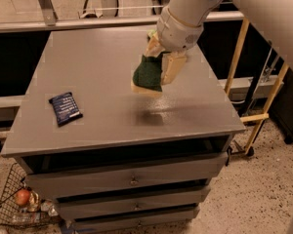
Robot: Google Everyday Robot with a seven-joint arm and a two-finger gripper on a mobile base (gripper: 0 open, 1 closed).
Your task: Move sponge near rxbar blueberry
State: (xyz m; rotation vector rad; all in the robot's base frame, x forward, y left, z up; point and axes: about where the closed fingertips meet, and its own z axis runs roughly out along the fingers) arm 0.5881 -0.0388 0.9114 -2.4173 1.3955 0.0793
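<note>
Claw (pixel 159 67) clamped on sponge (pixel 146 75), lifted above table (pixel 102 57) — rxbar blueberry (pixel 65 108) well apart, left.

Lighting is moderate, warm and from overhead. The counter (pixel 97 57) top is evenly lit, with a dull sheen toward its front right. The gripper (pixel 159 68) hangs above the counter's centre-right, jaws closed on the sponge (pixel 145 75); both look slightly smeared. A soft shadow (pixel 149 117) lies on the counter beneath the sponge. The recess under the counter's top is dark.
</note>
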